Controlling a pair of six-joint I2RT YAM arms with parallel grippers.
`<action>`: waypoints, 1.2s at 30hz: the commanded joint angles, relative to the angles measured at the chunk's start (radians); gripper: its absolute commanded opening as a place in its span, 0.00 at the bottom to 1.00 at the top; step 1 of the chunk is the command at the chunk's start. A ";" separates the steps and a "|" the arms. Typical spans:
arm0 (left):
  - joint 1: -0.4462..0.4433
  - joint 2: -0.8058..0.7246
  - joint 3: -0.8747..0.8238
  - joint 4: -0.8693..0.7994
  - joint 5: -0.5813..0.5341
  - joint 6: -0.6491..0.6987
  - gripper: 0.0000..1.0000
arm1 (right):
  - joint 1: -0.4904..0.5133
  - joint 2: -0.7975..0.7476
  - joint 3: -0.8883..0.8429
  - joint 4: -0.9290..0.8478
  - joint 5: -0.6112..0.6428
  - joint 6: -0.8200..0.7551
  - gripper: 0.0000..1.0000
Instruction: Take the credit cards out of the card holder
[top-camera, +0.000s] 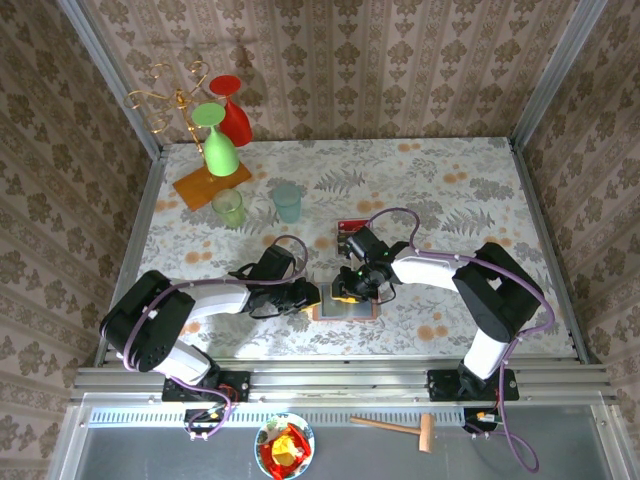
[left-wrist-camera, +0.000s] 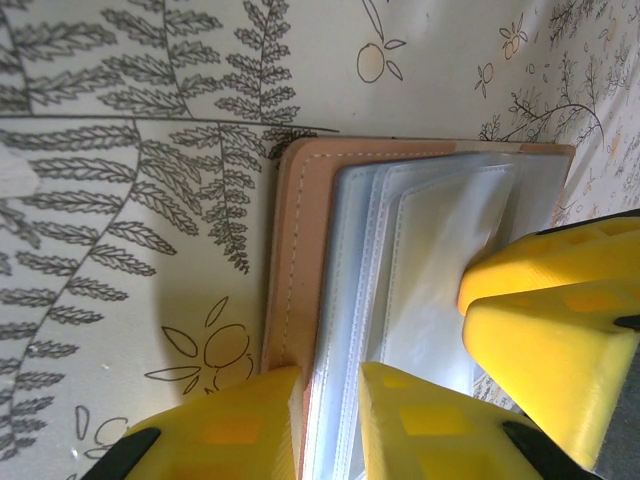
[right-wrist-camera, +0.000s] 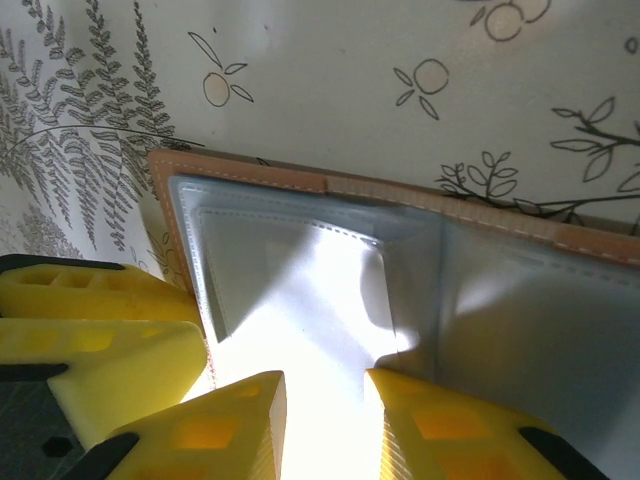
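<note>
Toward the near middle of the table (top-camera: 480, 200), found the card holder (top-camera: 346, 303) lying open, clear sleeves upward. Held the left gripper (left-wrist-camera: 330, 375) at the holder's left edge, jaws parted. Held the right gripper (right-wrist-camera: 325, 378) low over a sleeve, jaws narrowly parted (could not tell whether closed on anything). Spotted, seemingly, one of the credit cards (top-camera: 350, 228), red-banded, just on the far side of the holder. Risked dragging the whole holder, or creasing a sleeve, by pinching plastic instead of card; risked lacking an anchor without a left hold.
</note>
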 joint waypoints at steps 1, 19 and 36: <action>-0.005 0.019 -0.016 -0.005 -0.004 -0.015 0.23 | 0.008 -0.010 0.010 -0.063 0.047 -0.016 0.30; -0.005 0.020 0.005 -0.018 -0.002 -0.016 0.23 | 0.003 -0.049 -0.026 -0.019 0.050 -0.005 0.30; -0.006 -0.021 0.074 -0.081 -0.008 -0.012 0.24 | -0.014 -0.074 -0.082 0.060 0.013 0.016 0.30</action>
